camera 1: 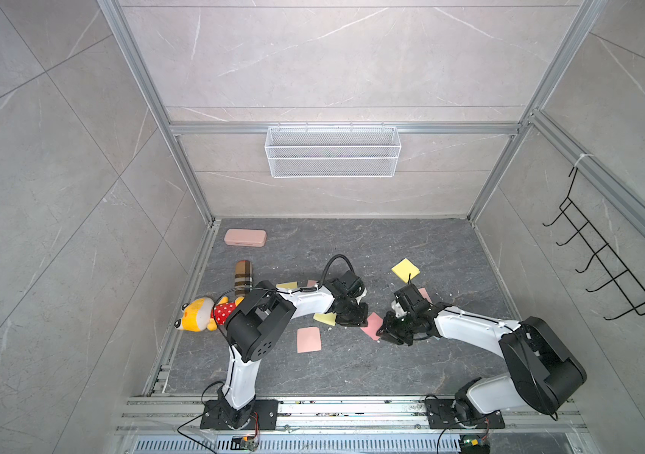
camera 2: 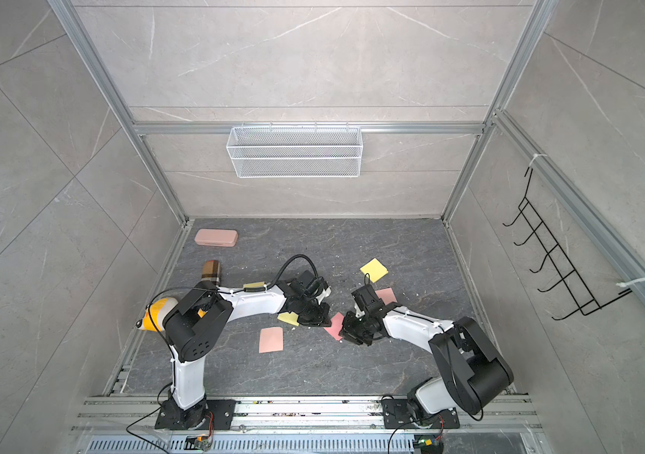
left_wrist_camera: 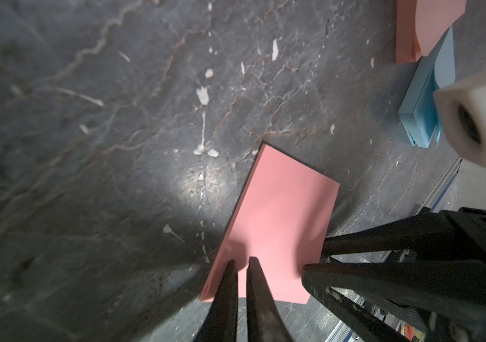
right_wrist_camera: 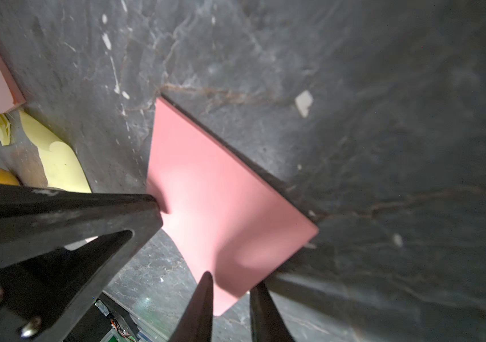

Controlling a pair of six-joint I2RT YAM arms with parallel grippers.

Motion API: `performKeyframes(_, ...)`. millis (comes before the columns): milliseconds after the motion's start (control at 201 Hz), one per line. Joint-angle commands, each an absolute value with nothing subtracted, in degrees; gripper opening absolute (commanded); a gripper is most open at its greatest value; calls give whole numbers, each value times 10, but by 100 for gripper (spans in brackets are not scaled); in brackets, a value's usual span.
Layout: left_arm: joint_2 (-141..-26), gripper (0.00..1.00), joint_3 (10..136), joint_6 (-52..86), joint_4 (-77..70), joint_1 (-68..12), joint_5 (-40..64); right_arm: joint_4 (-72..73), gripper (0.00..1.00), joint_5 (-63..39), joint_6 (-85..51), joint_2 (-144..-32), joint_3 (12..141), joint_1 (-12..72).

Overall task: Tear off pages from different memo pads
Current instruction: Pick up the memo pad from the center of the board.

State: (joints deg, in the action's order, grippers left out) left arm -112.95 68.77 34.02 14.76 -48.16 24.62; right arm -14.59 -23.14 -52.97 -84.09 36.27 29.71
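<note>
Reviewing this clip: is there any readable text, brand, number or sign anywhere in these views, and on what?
None can be read.
The memo pads and loose pages are blank.
The pink case shows no legible label.
A tiny pale mark on the black gripper body, seen from the left wrist, is too small to read.
The circuit boards at the arm bases are too small and blurred to read.

Both top views look steeply down from high above the arm bases onto the whole dark worktop (camera 1: 352,365), facing the mesh basket (camera 1: 332,151) on the far wall. Each wrist camera sits close over the worktop, looking along its own jaws. All four views share the pink pad (left_wrist_camera: 280,225) between the arms, well short of the basket.
</note>
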Motion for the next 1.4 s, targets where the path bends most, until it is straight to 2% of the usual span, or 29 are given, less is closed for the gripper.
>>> performKeyframes(0,-1122,11,673,346,160,-486,258,-127,22,-232,-530,-831,371,301)
performKeyframes(369,-1118,9,672,347,156,-487,267,-82,11,-222,-551,-839,361,304)
performKeyframes(553,-1074,13,672,344,175,-468,285,-80,3,-232,-535,-844,357,303)
performKeyframes(797,-968,41,563,413,28,-369,402,-124,0,-291,-430,-818,385,297)
performKeyframes(952,-933,53,500,461,-74,-320,446,-169,0,-319,-372,-785,416,294)
performKeyframes(1101,-902,64,482,461,-101,-316,463,-180,0,-391,-338,-756,443,290)
performKeyframes(1270,-871,67,461,479,-140,-317,485,-156,0,-464,-356,-744,455,290)
performKeyframes(1395,-857,57,453,487,-156,-320,505,-154,0,-481,-363,-747,464,290)
